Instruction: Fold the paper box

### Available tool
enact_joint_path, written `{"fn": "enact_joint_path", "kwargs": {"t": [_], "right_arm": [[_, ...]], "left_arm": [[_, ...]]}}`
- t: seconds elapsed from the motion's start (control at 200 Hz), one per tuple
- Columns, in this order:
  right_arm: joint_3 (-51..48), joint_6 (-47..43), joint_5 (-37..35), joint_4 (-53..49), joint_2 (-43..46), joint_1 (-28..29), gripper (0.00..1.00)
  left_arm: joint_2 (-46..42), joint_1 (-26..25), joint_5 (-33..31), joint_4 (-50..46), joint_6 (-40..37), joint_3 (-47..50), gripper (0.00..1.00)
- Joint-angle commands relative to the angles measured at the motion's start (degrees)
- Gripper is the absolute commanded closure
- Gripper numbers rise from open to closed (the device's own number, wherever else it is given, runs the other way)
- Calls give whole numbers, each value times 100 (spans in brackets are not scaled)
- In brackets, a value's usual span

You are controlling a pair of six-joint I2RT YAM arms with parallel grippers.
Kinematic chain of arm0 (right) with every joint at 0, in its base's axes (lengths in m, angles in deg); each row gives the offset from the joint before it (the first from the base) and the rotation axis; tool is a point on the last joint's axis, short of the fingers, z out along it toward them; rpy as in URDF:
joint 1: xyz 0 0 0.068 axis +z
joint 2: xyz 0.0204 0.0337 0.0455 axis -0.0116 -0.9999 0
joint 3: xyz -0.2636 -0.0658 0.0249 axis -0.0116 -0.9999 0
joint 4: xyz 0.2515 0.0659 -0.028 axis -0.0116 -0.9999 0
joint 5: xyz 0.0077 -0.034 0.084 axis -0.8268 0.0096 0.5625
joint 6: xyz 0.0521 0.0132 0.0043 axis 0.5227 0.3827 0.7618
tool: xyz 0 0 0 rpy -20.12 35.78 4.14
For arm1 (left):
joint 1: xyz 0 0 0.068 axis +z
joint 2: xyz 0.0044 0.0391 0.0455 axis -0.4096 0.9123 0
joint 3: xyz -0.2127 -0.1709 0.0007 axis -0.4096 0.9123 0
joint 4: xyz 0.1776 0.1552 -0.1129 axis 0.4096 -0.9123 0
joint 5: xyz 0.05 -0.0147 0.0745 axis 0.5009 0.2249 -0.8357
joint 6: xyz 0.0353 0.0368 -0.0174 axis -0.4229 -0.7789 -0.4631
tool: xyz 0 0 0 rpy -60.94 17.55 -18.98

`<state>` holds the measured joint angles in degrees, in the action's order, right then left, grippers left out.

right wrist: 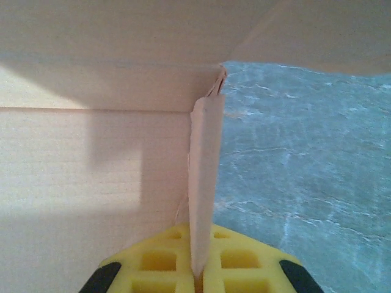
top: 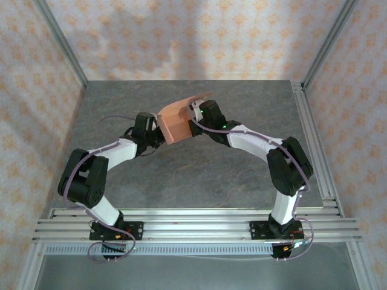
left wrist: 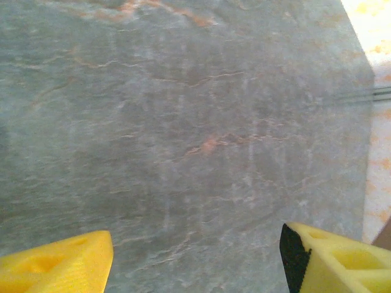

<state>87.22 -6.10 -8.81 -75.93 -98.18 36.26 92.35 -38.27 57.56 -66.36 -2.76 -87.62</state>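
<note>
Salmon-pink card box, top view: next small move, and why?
Probably keep the open left end effector clear of the salmon-pink card box while the right one lets go. Its yellow fingers straddle bare grey table, while the right end effector alone pinches one card wall, with a flap standing open.

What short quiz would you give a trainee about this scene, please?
1. True or false: the left gripper is shut on the paper box.
2. What does the right gripper pinch? A) a thin card wall of the box; B) a cloth; C) nothing.
3. Fill in: the grippers' fingers are coloured ____.
Key: 1 false, its jaws stand open with nothing between them; 2 A; 3 yellow.
</note>
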Motion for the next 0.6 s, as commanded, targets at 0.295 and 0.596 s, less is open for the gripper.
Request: {"fn": "enact_joint_path", "kwargs": {"t": [0.295, 0.596], "right_arm": [[-401, 438, -1488, -874, 38, -223, 97], [-89, 836, -2209, -1865, -786, -228, 97]], "left_arm": [[-706, 732, -1175, -700, -29, 637, 26], [-1009, 731, -1333, -997, -281, 602, 26]]}}
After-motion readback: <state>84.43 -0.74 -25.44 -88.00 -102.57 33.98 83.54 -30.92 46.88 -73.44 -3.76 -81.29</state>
